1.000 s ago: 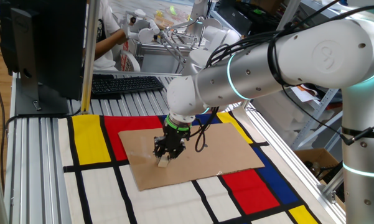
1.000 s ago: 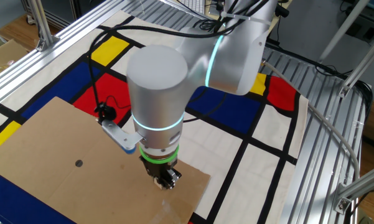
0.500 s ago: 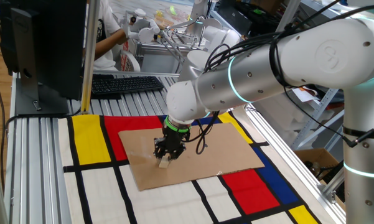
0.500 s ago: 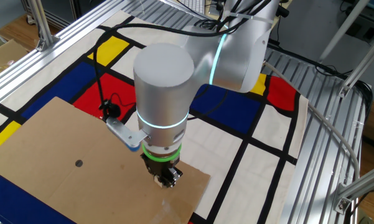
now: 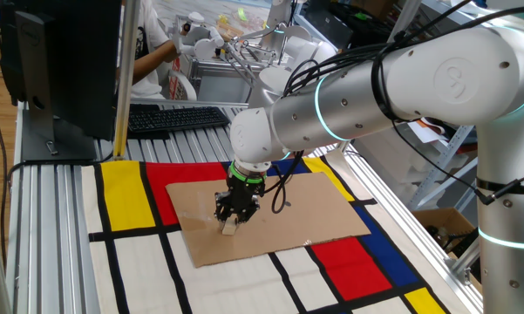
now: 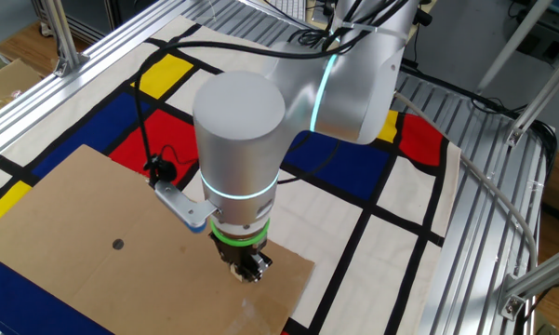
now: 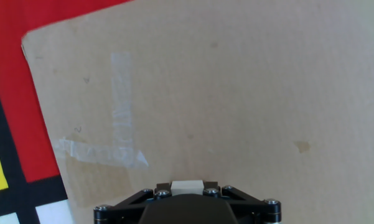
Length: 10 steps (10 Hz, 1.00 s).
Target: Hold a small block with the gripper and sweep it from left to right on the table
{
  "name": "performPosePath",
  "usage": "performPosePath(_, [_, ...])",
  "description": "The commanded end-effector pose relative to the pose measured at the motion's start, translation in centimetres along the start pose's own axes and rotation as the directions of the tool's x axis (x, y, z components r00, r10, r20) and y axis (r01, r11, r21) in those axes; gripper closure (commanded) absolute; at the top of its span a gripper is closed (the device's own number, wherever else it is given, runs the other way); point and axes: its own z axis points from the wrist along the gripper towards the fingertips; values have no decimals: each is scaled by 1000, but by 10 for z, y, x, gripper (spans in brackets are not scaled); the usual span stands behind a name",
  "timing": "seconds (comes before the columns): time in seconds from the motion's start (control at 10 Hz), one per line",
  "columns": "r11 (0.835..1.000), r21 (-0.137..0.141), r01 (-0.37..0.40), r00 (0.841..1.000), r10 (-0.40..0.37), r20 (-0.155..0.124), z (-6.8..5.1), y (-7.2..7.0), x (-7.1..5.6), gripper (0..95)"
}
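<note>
We see the gripper (image 5: 231, 222) pointing straight down, clenched on the small block (image 5: 230, 229) — the block rests on the cardboard sheet (image 5: 314, 209) of the table (image 5: 52, 201), near its left edge.

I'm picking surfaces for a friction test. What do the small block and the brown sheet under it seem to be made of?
The small block, held in the claw, looks like pale, unfinished wood: matte beige faces, though too small to show grain. The brown sheet looks like plain cardboard: dull tan, faintly ribbed, with clear tape stuck on.
</note>
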Motion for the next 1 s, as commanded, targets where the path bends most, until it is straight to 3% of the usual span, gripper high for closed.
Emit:
performPosePath(0.1, [1000, -15, -8, 1000, 8, -12, -1, -1, 1, 760])
performPosePath(0.2, [1000, -17, -7, 1000, 7, -5, -1, -1, 1, 760])
performPosePath(0.3, [1000, -2, -7, 1000, 7, -3, -1, -1, 1, 760])
performPosePath(0.4, [1000, 0, -9, 1000, 9, -3, -1, -1, 1, 570])
performPosePath(1.0, [1000, -7, -15, 1000, 15, -2, -1, -1, 2, 570])
